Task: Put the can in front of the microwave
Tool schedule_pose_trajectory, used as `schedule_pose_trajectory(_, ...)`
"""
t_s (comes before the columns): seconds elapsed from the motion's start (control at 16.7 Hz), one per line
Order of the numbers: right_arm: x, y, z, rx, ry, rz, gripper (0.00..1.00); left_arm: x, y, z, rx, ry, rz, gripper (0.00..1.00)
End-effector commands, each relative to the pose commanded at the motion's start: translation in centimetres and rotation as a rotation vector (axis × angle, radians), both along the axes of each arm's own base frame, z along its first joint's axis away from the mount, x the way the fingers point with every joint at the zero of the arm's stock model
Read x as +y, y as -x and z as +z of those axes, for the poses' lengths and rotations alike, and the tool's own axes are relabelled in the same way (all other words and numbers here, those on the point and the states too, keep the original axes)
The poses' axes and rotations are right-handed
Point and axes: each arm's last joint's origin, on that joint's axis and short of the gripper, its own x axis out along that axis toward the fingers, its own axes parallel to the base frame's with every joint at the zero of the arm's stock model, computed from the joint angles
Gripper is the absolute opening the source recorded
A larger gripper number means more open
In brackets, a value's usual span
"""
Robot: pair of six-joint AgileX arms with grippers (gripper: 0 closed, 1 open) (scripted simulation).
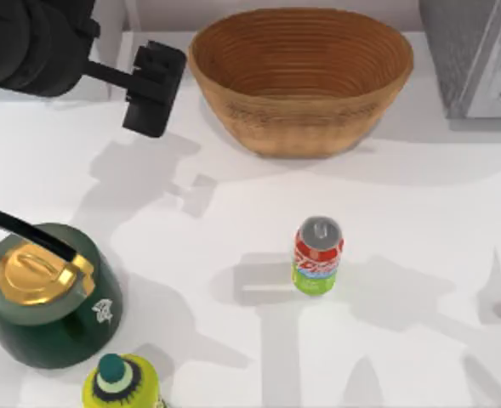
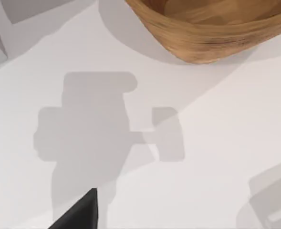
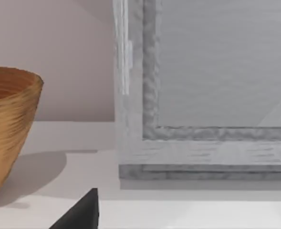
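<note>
The can [image 1: 317, 256] stands upright on the white table, right of the middle, with a red upper band, lime-green lower part and silver top. Nothing touches it. My left gripper [image 1: 150, 106] hangs over the back left of the table, well away from the can and left of the basket, holding nothing. Behind my left arm a pale white box edge [image 1: 111, 21] shows at the back left; it may be the microwave, and its front is hidden. A black part of my right gripper [image 3: 80, 212] faces a grey appliance.
A woven basket [image 1: 301, 127] stands at the back centre. A dark speckled grey appliance [image 1: 475, 55] fills the back right corner. A green kettle with a gold lid [image 1: 46, 293] and a yellow-green bottle with a teal cap [image 1: 121, 384] stand at the front left.
</note>
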Motion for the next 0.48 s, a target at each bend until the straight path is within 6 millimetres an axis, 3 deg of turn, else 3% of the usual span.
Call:
schedule_pose_trajectory(0.24,0.0,0.0,0.0,0.0,0.0,0.0,1.0,-7.7,-4.7,-1.9,0.224,-0.124,-0.127,1.0)
schedule_pose_trajectory(0.48,0.0,0.0,0.0,0.0,0.0,0.0,1.0,-15.1,-6.7,-6.3,0.414,-0.262,-0.231,1.0)
